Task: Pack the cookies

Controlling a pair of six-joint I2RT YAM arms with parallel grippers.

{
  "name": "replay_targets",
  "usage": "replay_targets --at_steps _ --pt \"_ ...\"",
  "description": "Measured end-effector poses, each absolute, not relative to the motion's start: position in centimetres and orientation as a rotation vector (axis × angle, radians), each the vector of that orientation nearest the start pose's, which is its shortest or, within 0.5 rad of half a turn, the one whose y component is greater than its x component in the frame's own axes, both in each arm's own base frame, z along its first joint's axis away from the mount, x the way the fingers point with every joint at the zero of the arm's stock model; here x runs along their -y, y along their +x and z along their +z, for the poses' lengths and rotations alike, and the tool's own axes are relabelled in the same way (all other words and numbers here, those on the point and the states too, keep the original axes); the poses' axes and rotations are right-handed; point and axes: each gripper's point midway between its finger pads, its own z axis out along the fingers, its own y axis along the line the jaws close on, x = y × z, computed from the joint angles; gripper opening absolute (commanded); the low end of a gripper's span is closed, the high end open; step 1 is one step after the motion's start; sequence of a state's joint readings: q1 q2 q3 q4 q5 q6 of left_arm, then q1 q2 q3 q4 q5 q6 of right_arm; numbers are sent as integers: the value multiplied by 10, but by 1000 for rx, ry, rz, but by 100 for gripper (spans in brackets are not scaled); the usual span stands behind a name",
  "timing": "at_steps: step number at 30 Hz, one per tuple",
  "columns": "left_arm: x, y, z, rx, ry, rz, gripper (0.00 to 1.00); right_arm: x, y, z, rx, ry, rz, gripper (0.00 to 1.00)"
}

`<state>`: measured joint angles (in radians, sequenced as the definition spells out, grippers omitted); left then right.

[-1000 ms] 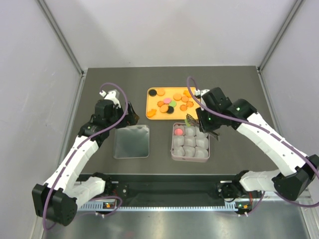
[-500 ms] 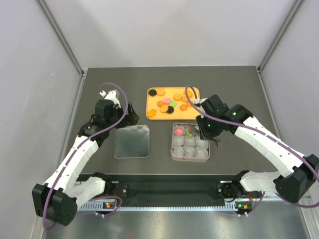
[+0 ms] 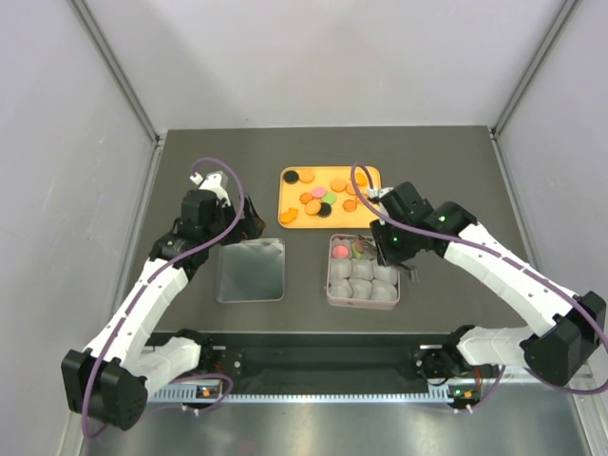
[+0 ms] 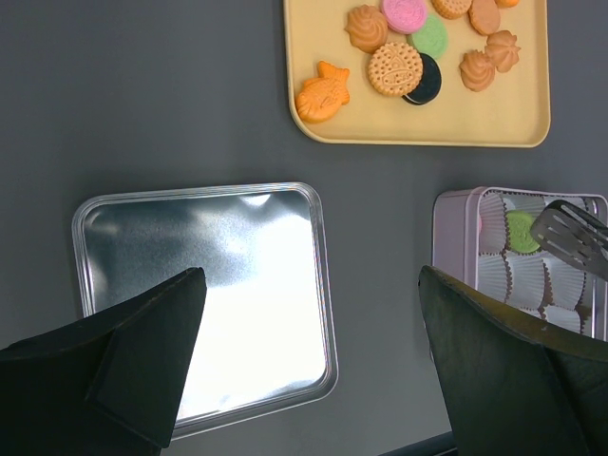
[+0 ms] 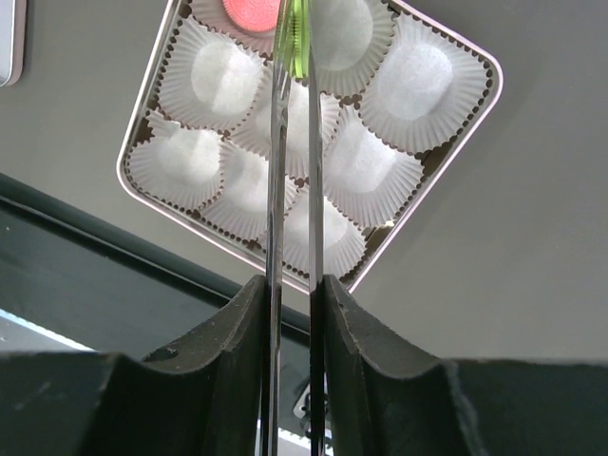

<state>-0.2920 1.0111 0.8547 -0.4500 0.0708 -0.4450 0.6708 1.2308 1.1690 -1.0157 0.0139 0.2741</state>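
One pink cookie (image 5: 252, 9) sits in the tin (image 4: 451, 247); right jaws grip tongs (image 4: 568, 237), left jaws open.

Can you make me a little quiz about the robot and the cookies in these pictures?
1. True or false: the left gripper is open and holds nothing.
2. The right gripper holds tongs. What colour is the pinched cookie? A orange, B green, C black.
3. Fill in: the packed cookie in the corner cup of the tin is ___.
Key: 1 true; 2 B; 3 pink.
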Motion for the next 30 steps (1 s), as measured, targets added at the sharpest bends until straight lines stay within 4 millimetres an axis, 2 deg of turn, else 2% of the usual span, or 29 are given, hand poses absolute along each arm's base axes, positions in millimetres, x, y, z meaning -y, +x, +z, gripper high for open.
replay_targets --at_steps 6,13,15,19,22,25,30 --pt "119 291 186 -2215 -128 -492 98 -166 201 156 -2650 -517 249 38" --pt "119 292 186 -2216 -128 -491 98 -159 205 155 -2644 -494 191 42" --pt "119 292 186 -2217 -129 -491 98 -157 204 158 -2646 -493 178 43" --pt "119 292 186 -2217 -129 -491 98 -157 211 178 -2606 -478 173 46" --pt "119 292 186 -2217 -128 -492 98 -163 220 198 -2555 -463 199 45" --pt "120 292 185 -2218 -128 -492 98 -172 231 207 -2529 -458 218 45" --pt "120 292 183 -2225 -129 -490 98 -202 264 192 -2545 -473 241 44"
